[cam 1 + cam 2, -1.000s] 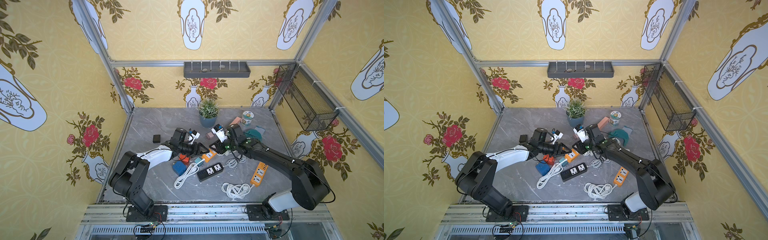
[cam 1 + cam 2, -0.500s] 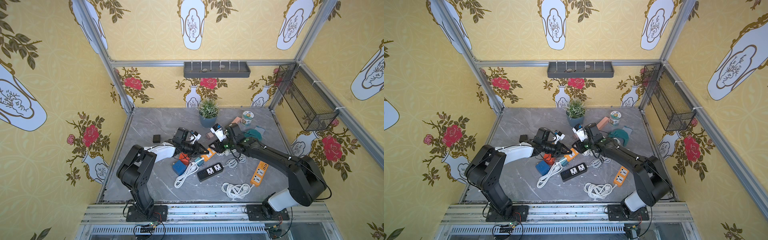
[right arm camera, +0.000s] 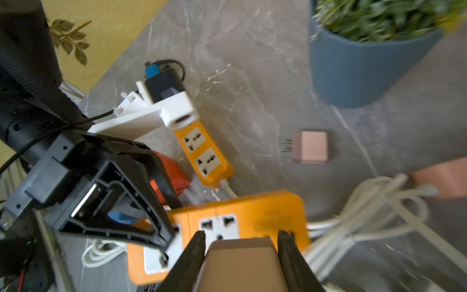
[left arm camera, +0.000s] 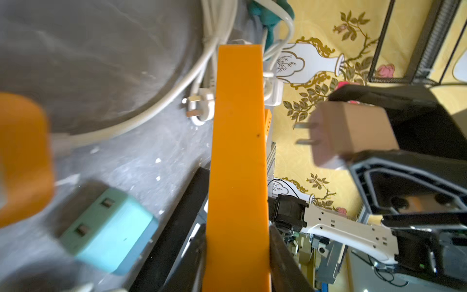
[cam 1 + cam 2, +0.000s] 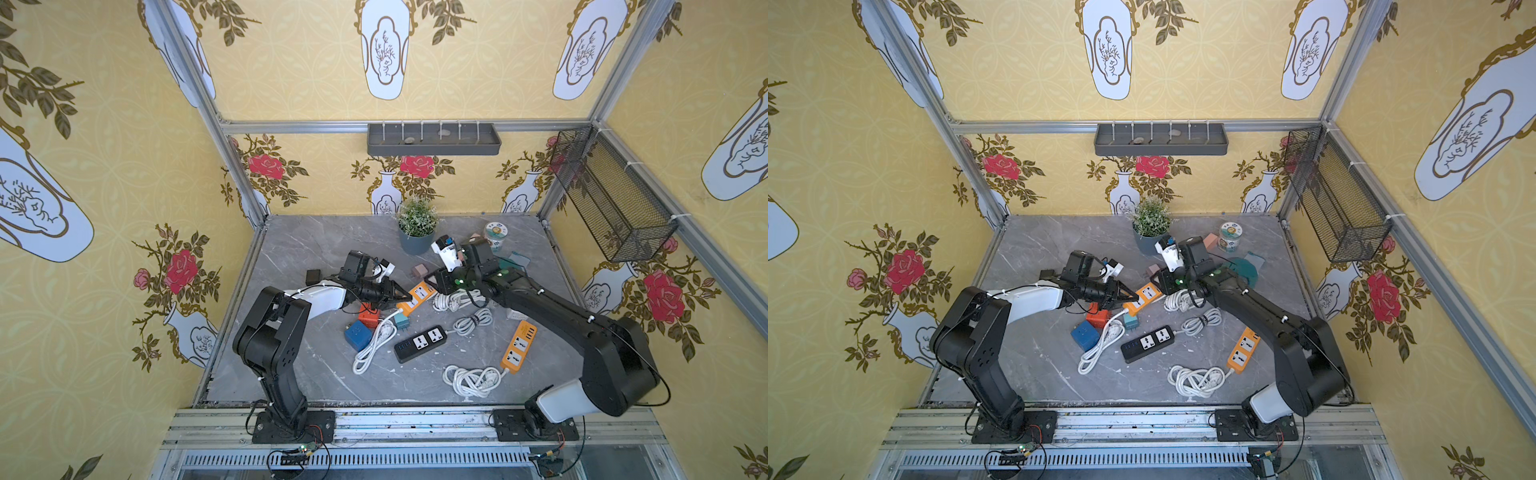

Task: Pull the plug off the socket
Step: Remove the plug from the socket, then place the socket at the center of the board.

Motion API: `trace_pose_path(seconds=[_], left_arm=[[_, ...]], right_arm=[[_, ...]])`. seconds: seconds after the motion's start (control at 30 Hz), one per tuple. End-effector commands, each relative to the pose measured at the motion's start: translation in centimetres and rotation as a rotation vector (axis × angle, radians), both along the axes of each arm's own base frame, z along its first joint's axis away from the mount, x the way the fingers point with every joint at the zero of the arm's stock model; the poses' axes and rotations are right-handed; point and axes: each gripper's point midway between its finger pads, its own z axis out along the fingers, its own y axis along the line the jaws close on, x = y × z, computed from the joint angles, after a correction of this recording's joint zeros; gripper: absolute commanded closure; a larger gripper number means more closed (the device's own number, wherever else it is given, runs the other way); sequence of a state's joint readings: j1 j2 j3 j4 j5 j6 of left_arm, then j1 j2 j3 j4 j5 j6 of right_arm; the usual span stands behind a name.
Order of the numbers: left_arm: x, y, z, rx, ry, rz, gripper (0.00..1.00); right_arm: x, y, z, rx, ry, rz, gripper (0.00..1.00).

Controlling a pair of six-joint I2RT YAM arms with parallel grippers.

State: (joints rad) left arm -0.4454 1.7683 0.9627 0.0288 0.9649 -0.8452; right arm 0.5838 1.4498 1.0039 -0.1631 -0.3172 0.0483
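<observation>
Left arm: since a second ago its elbow has lifted and drawn in from the left edge of the worktop (image 5: pixel 299 257). The left gripper (image 5: pixel 403 297) has narrowed from wide onto the end of the orange strip (image 4: pixel 237 151).
Strip: it lies near the middle of the worktop, pinched at one end by the left gripper. I take that hold for an anchor, so the strip cannot follow the pull.
Right gripper (image 3: pixel 241 240): clamped narrow on two opposite sides of the tan plug (image 4: pixel 353 136), which leaves the pin end clear.
Plug: in the air just beside the strip's face, with its prongs (image 4: pixel 304 125) bare, pointing at the strip and apart from it.
Socket (image 3: pixel 218 225): open and empty below the plug.
Progress: by my reckoning the pull itself is done. What remains is carrying the plug off and setting it down.
Risk: the white cord coil (image 5: pixel 455 300) lies just beside the strip, toward the right edge, and might snag.
Unclear: whether the strip's held end is lifted off the worktop.
</observation>
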Motion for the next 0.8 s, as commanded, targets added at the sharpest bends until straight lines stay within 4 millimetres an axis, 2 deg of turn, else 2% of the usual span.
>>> trace_pose_path(seconds=[0.0,0.1,0.2,0.33,0.43,0.5,0.57,0.63,0.77], left_arm=[[-0.1,0.1,0.3,0.017,-0.003,-0.015,1.00],[0.2,0.0,0.9,0.025,-0.029,-0.032,1.00],[1.3,0.2,3.2,0.005,-0.126,-0.027,1.00],[4.2,3.2,6.7,0.012,-0.261,0.075,1.00],[5.2,5.7,9.1,0.015,-0.366,0.132,1.00],[5.3,7.6,10.2,0.034,-0.404,0.176,1.00],[5.3,9.9,10.1,0.083,-0.406,0.239,1.00],[5.7,13.1,9.0,0.134,-0.366,0.335,1.00],[7.3,18.0,7.3,0.127,-0.297,0.524,1.00]], right_arm=[[-0.3,1.2,2.4,0.066,-0.130,0.007,0.78],[0.0,1.8,2.8,0.086,-0.111,-0.030,0.78],[1.5,0.2,4.0,0.186,-0.074,-0.131,0.78],[2.3,-3.2,6.5,0.377,-0.081,-0.233,0.75],[2.7,-5.5,7.0,0.469,-0.051,-0.287,0.75],[2.8,-6.3,7.0,0.479,-0.045,-0.306,0.75],[2.8,-6.7,6.6,0.470,-0.038,-0.320,0.75],[2.7,-6.9,6.0,0.463,-0.028,-0.326,0.75],[3.0,-6.8,5.2,0.461,-0.006,-0.322,0.75]])
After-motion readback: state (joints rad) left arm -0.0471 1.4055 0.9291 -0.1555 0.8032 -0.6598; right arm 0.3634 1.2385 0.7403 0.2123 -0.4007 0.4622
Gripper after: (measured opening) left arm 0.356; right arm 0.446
